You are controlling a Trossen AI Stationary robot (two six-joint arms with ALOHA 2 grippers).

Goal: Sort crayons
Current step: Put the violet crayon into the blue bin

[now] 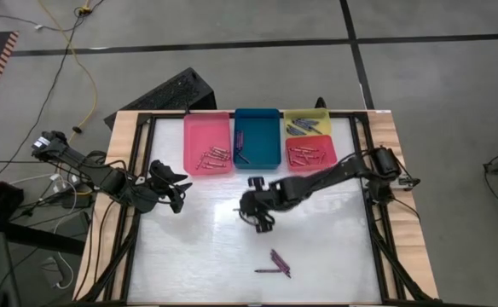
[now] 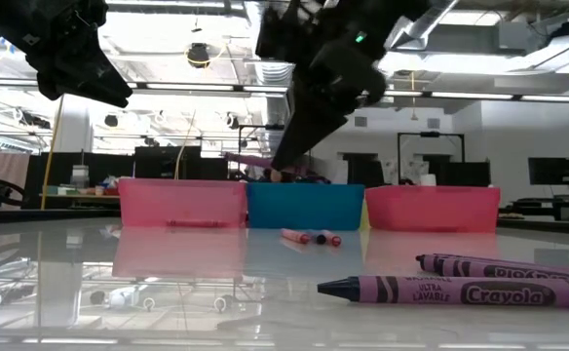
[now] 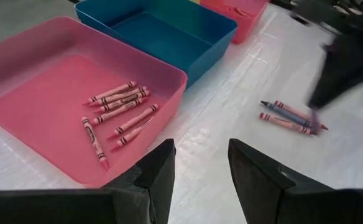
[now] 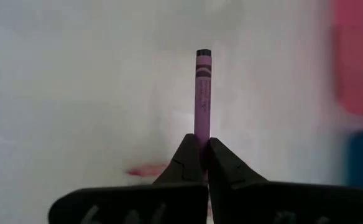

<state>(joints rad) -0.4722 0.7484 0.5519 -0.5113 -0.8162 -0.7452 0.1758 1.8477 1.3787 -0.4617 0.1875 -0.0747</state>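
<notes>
My right gripper hangs over the table's middle, shut on one purple crayon that sticks out past its fingertips. Three more purple crayons lie flat on the table nearer the front edge, also seen close up in the low view. Two red crayons and a blue one lie flat under my right gripper. Several pink crayons lie in the pink tray. My left gripper stands open beside that tray, at the table's left, with nothing between its fingers. My right gripper pinches the purple crayon by one end between its two fingertips. The crayon runs along the fingers and points on beyond them. The fingers slant down from the table's right side. The crayon is lifted clear of the table.
At the far edge, right of the pink tray, stand a teal tray, a yellow tray with grey crayons and a red tray with red crayons. A black frame borders the white table top.
</notes>
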